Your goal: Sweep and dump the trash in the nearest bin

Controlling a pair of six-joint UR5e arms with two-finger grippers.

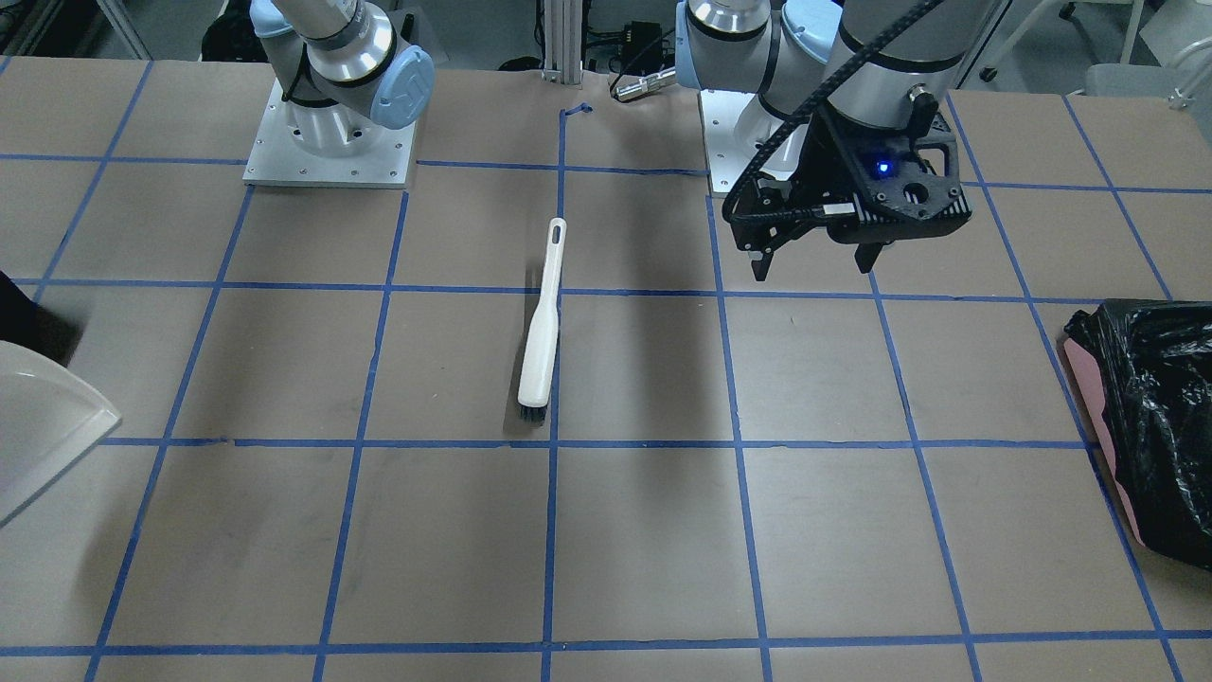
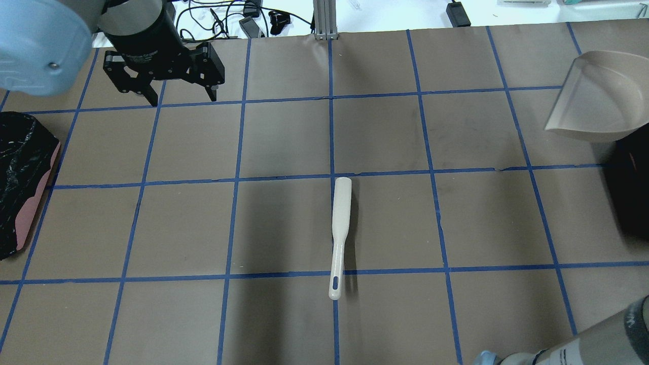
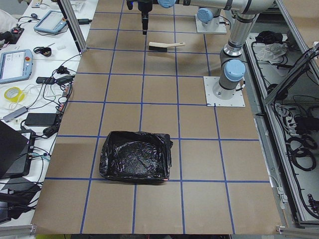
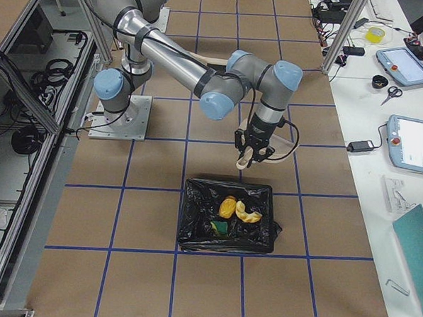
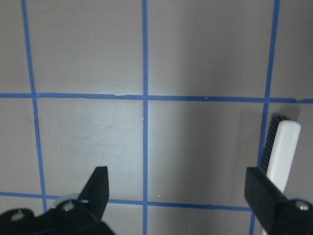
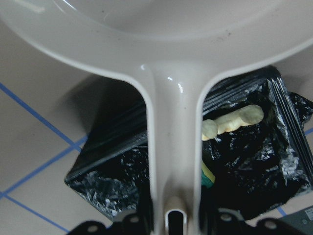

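The black bin (image 4: 226,216) stands at my right end of the table and shows only as a dark edge in the overhead view (image 2: 628,192). Inside it lie the orange-brown lump (image 4: 227,206), the pale yellow crescent (image 4: 250,214) and the yellow-green sponge (image 4: 218,228). The crescent also shows in the right wrist view (image 6: 234,120). My right gripper (image 6: 171,225) is shut on the handle of a beige dustpan (image 6: 171,147), held over the bin's far rim. My left gripper (image 1: 814,265) hangs open and empty above the table, far from the bin.
A white hand brush (image 2: 339,233) lies mid-table, bristles away from the robot. A pink bin with a glossy black bag (image 2: 20,182) stands at the table's left end. The dustpan's scoop (image 2: 598,101) juts over the table's right side.
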